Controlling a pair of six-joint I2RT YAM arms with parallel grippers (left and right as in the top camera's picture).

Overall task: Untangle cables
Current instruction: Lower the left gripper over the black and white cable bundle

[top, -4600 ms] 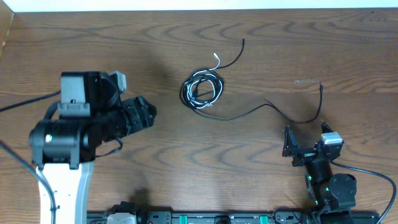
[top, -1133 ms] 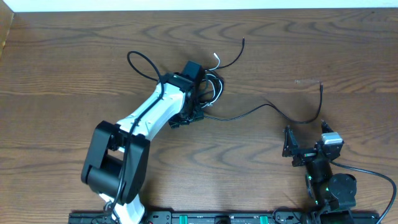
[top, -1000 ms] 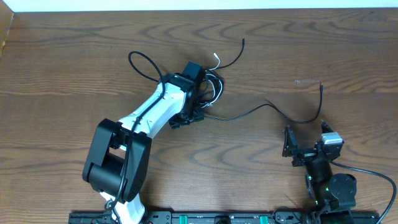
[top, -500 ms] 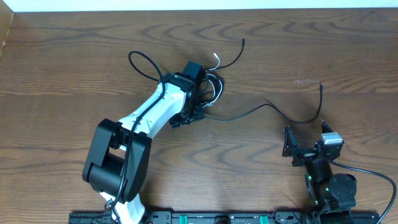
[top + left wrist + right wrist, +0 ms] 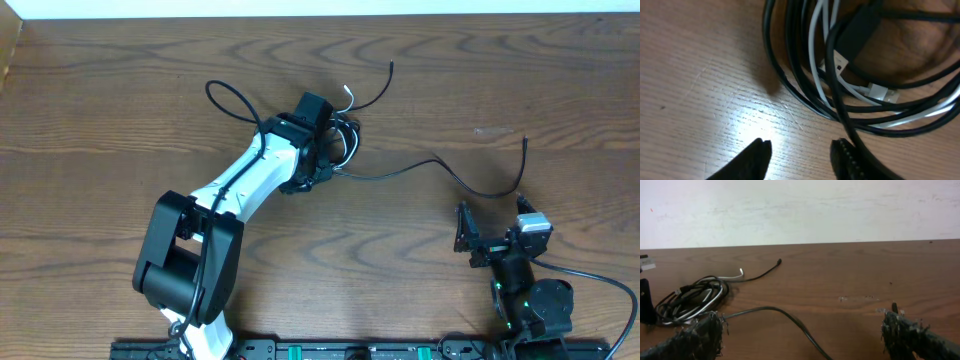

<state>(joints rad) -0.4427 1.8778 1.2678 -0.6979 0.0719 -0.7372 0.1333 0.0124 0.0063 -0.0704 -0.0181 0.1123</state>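
Observation:
The cables lie as a small coil [image 5: 338,140] of black strands and one white strand [image 5: 815,50], with a white tip [image 5: 347,95] and a black tail [image 5: 385,80] pointing away. A long black cable [image 5: 470,187] trails right from the coil. My left gripper [image 5: 310,180] is at the coil's near-left edge. Its fingertips [image 5: 757,150] stand apart over bare wood, open, and one black strand [image 5: 840,105] runs along the outside of the right finger. My right gripper [image 5: 492,222] stays wide open, holding nothing. The long cable [image 5: 785,314] passes ahead of it between the fingers.
The left arm's own thick black cord [image 5: 225,100] loops up left of the coil. A white wall [image 5: 800,210] runs along the table's far edge. A black rail [image 5: 330,350] lines the front edge. The coil [image 5: 690,300] shows at the left in the right wrist view.
The left gripper came in from the left onto the coil, and its jaws have just narrowed. The long black cable's middle and right end have shifted slightly away and right. The right arm is still.

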